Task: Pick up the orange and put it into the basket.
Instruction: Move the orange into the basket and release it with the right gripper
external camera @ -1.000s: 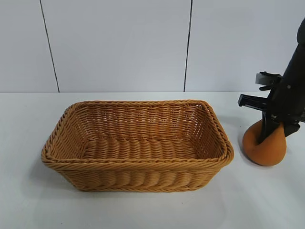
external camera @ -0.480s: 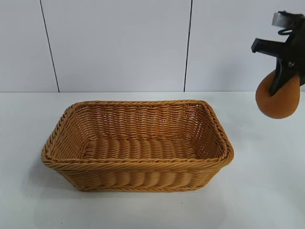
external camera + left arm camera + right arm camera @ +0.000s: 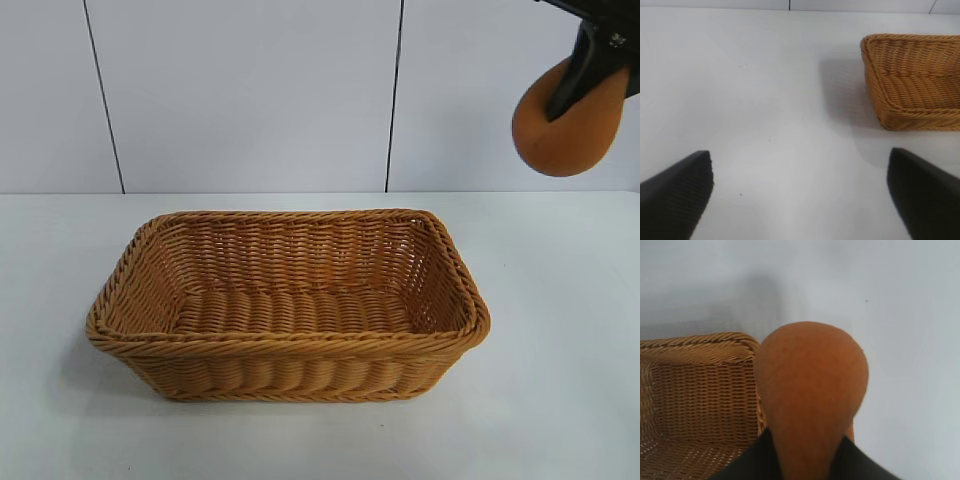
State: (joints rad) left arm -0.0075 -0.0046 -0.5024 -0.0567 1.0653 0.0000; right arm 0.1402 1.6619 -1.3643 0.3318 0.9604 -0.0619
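The orange (image 3: pixel 565 125) hangs high in the air at the far right of the exterior view, above and to the right of the basket (image 3: pixel 290 345). My right gripper (image 3: pixel 585 75) is shut on the orange, its black fingers (image 3: pixel 752 462) pinching the narrow end. In the right wrist view the orange (image 3: pixel 810 385) fills the middle, with a corner of the basket (image 3: pixel 695 347) below it to one side. The basket is woven tan wicker and holds nothing. My left gripper (image 3: pixel 800 192) stands open over bare table, away from the basket's end (image 3: pixel 912 115).
The white table (image 3: pixel 560 400) runs all round the basket. A pale panelled wall (image 3: pixel 250 90) rises behind it.
My right gripper has lifted the orange off the table at the right, straight up and slightly toward the basket. The left gripper and the basket have not moved.
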